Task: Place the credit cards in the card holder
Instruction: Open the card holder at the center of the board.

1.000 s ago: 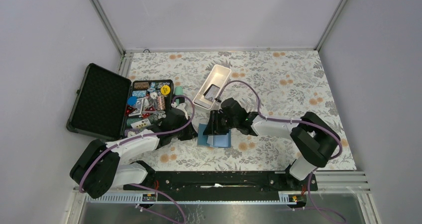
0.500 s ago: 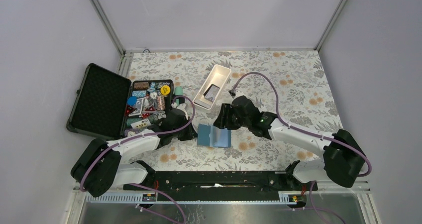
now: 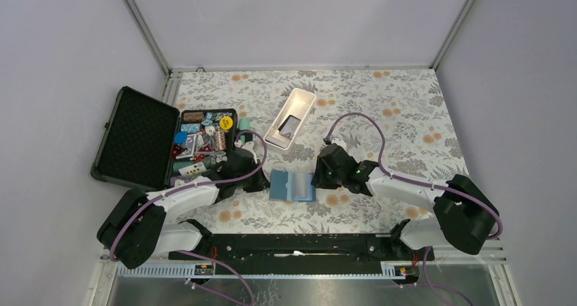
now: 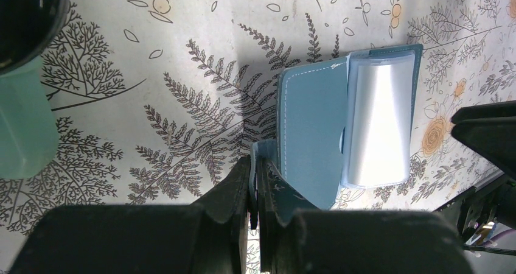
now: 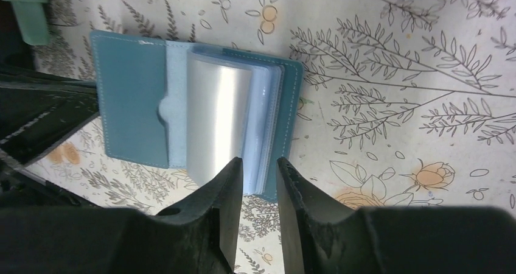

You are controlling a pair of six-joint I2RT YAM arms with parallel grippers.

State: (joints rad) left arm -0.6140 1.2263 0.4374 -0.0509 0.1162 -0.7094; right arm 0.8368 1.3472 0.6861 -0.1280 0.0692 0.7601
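Black fingers of the left gripper [image 4: 254,186] are pressing together on the small snap tab at the edge of the teal-blue rectangular folding card holder [image 4: 310,146], pinning that side down on the floral-patterned tablecloth [image 4: 182,73]. Seen from above, the left arm is lying low, stretching from its base at the near left corner toward the middle of the table, with its wrist sitting just left of the holder.

On the holder's opposite side, the right gripper [image 5: 260,170] is hovering over the near edge with its jaws parted only narrowly and nothing gripped between them. Whether the fingertips are touching the pages cannot be told. The right arm is reaching in from the near right corner, its white forearm running leftward and low, and a purple cable is arching over it.

Between the two grippers the card holder is lying open and flat, its cover spreading to the left and a stack of glossy clear plastic sleeves [image 5: 219,122] resting on its right half.

Farther back, a long white rectangular tray [image 3: 303,100] is lying diagonally, and a dark purplish-black credit card [image 3: 290,125] is sitting inside it, well apart from the holder. At the left, a large black foam-lined case [image 3: 133,139] is standing open beside a compartment of small colourful trinkets [image 3: 204,139].
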